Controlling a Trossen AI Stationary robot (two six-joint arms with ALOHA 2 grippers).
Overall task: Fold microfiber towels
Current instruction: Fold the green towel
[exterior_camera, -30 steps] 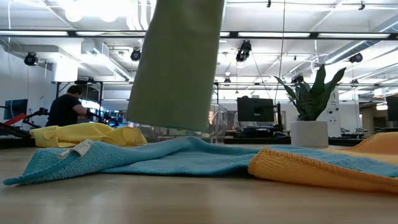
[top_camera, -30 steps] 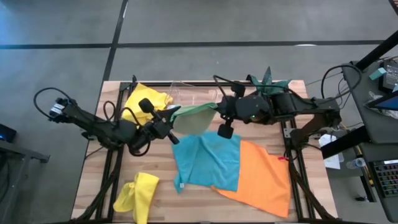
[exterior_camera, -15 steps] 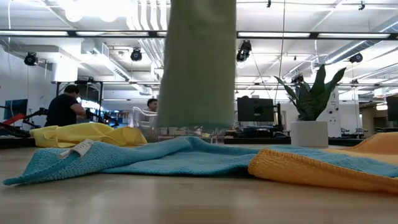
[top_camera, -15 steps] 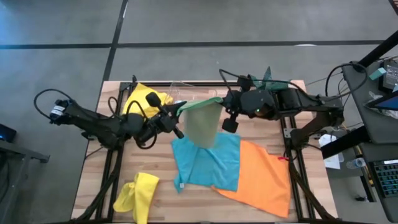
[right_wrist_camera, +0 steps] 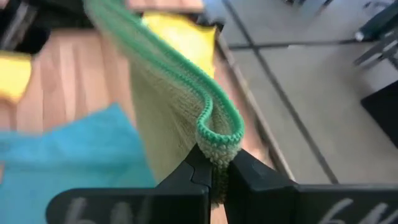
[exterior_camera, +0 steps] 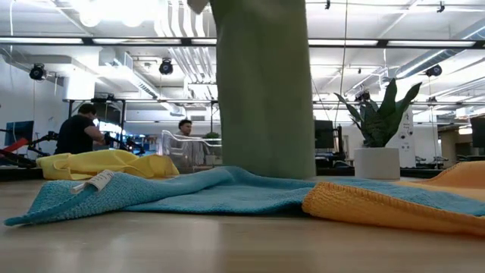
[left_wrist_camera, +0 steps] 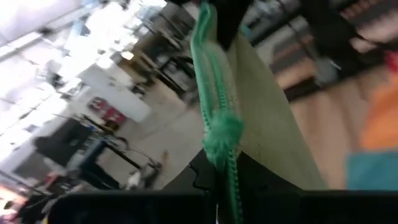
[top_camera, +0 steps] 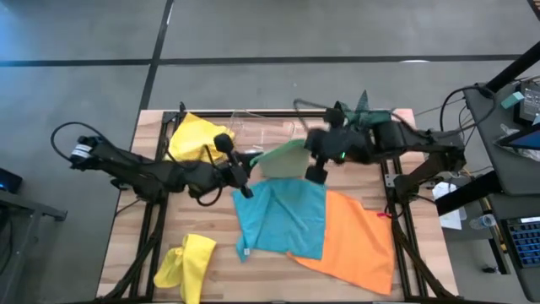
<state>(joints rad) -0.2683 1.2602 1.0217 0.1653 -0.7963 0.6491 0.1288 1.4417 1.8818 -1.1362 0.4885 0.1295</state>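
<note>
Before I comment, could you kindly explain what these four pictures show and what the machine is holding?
It is a robot with two dark arms at a wooden table. One camera looks down from above, one sits at table level, one rides on each wrist. The left gripper and right gripper are both shut on the sage green towel, holding it up between them. Below lie a turquoise towel, an orange towel and two yellow towels, with a potted plant behind.
</note>
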